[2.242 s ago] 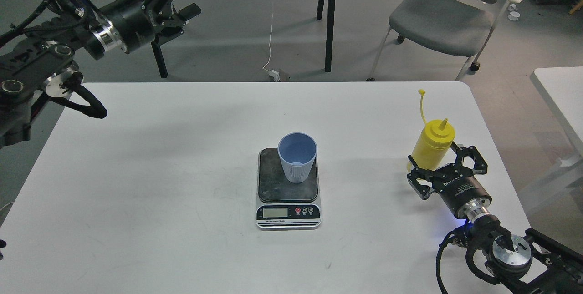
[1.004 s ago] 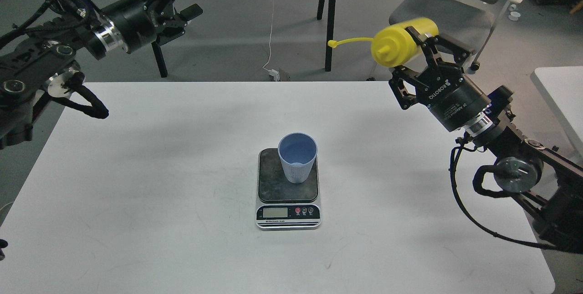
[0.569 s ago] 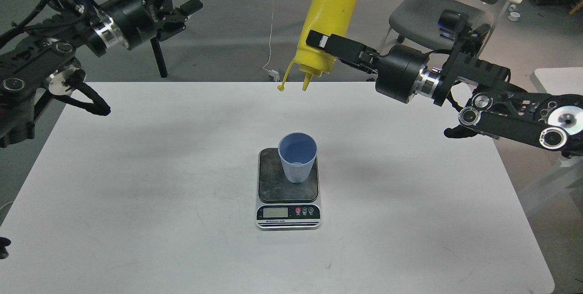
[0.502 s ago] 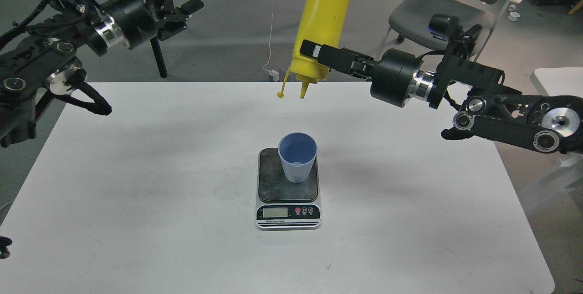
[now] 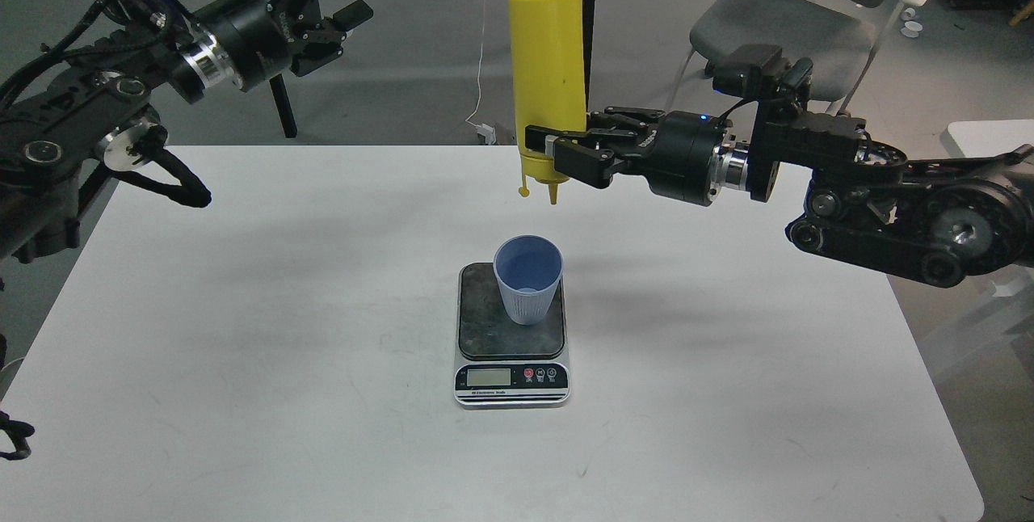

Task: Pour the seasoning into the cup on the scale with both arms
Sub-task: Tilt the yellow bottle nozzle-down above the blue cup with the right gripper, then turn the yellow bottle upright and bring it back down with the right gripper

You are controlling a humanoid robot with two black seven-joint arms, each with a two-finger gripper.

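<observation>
Right claw point(image 5: 557, 157) is clamped on the upside-down yellow bottle point(image 5: 547, 73) hanging above the blue cup point(image 5: 527, 278) on the scale point(image 5: 510, 376), left claw point(image 5: 323, 13) looks open, and if the nozzle's off-center the seasoning probably misses.

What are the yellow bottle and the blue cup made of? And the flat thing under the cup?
The yellow bottle looks like soft, smooth plastic: even colour, dull shine, moulded nozzle. The blue cup seems to be thin plastic too, matte, with fine ribs down its side. The scale has a dark, mottled plate, maybe worn metal or glass, hard to tell, and a shiny silver-black front that looks like plastic.
</observation>
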